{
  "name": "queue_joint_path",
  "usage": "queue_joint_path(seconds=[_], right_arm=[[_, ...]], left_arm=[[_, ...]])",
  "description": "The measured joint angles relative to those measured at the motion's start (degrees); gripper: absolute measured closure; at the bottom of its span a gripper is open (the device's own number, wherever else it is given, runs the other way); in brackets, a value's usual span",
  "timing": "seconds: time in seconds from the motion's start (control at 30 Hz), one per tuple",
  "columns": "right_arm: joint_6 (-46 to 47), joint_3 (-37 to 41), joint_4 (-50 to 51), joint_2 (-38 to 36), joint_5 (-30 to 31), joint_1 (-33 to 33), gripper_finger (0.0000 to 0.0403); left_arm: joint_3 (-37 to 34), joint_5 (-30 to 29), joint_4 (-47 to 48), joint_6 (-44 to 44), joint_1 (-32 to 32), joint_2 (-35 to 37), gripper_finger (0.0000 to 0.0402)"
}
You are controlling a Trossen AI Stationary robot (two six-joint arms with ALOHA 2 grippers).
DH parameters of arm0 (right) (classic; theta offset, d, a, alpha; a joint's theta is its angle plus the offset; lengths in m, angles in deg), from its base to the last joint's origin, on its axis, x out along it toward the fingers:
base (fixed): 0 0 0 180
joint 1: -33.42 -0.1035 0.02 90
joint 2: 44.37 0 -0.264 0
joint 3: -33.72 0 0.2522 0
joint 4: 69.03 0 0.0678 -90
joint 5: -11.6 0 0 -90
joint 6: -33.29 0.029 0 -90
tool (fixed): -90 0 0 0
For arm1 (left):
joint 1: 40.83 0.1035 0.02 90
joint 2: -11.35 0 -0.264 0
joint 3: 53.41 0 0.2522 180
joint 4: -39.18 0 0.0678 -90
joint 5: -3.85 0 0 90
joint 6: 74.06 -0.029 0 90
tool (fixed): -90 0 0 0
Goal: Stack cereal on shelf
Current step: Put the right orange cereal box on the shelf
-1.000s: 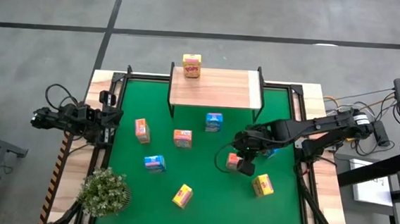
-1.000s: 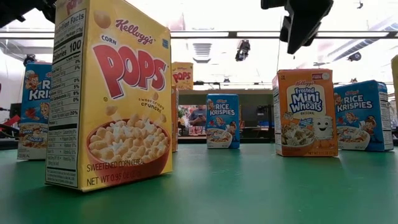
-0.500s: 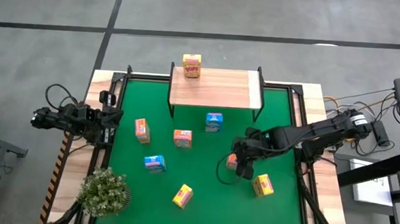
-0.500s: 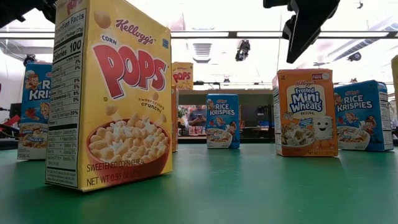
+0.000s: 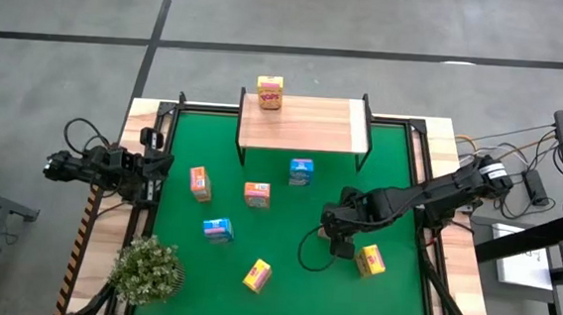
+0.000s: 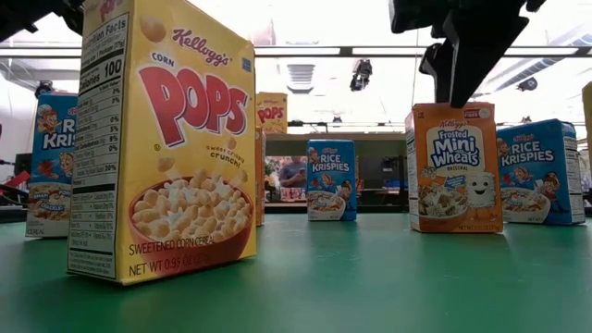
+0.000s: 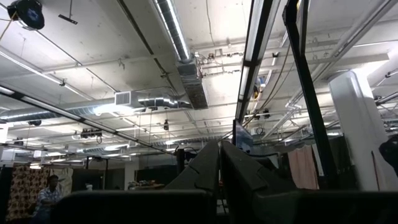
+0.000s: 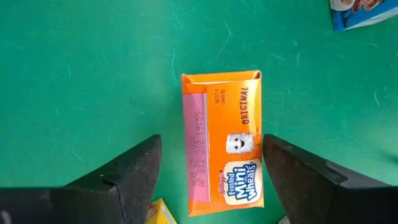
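An orange-pink cereal box (image 8: 224,140) stands upright on the green mat, and my right gripper (image 8: 211,149) hangs open just above it, one finger off each side. In the low view the gripper (image 6: 460,88) ends just over the box top (image 6: 453,106). In the high view it (image 5: 341,236) hides that box. A yellow cereal box (image 5: 269,92) stands at the far left corner of the light-wood shelf (image 5: 309,125). My left gripper (image 7: 219,168) is shut at the table's left edge (image 5: 132,164), pointing up at the ceiling.
Loose boxes stand on the mat: blue (image 5: 300,171), orange (image 5: 199,183), orange (image 5: 256,193), blue (image 5: 218,230), yellow (image 5: 256,274) and yellow (image 5: 370,260) right beside my right gripper. Another blue box (image 8: 360,12) stands close by. A potted plant (image 5: 147,270) sits at the near left.
My right gripper has moved toward the table's near edge and come down over the orange-pink box, and it has opened. The box has stayed standing in place.
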Motion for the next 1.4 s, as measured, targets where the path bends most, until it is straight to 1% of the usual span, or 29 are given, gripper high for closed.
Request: queue_joint_path(seconds=[0.17,0.47,0.63,0.87,1.03,1.2,1.3,1.4], right_arm=[[0.01,0.0,-0.15,0.68,0.02,0.0,0.0141],[0.03,0.0,-0.24,1.81,-0.02,0.0,0.0209],[0.03,-0.02,-0.22,1.78,-0.04,0.0,0.0238],[0.03,-1.05,0.46,1.65,-0.66,0.02,0.0252],[0.03,-6.44,5.07,1.57,-0.8,0.73,0.025],[-1.13,-14.42,10.4,1.63,-0.74,3.11,0.0254],[-3.77,-19.14,12.82,1.72,-0.81,5.23,0.0254],[-8.66,-23.41,14.02,1.72,-1.21,8.1,0.0256]], left_arm=[[0.0,0.0,-0.01,-0.01,-0.02,0.0,0.0402],[0.0,0.0,0.01,-0.01,-0.02,0.0,0.0402],[0.0,0.0,0.03,-0.01,-0.02,0.0,0.0402],[0.0,0.0,0.01,-0.01,-0.02,0.0,0.0402],[0.0,-0.01,0.01,-0.03,0.0,0.0,0.0402],[0.0,-0.01,0.0,-0.25,0.0,0.0,0.0402],[0.0,0.0,-0.01,-0.25,0.0,0.0,0.0402],[0.0,0.0,-0.01,-0.27,0.0,0.0,0.0402]])
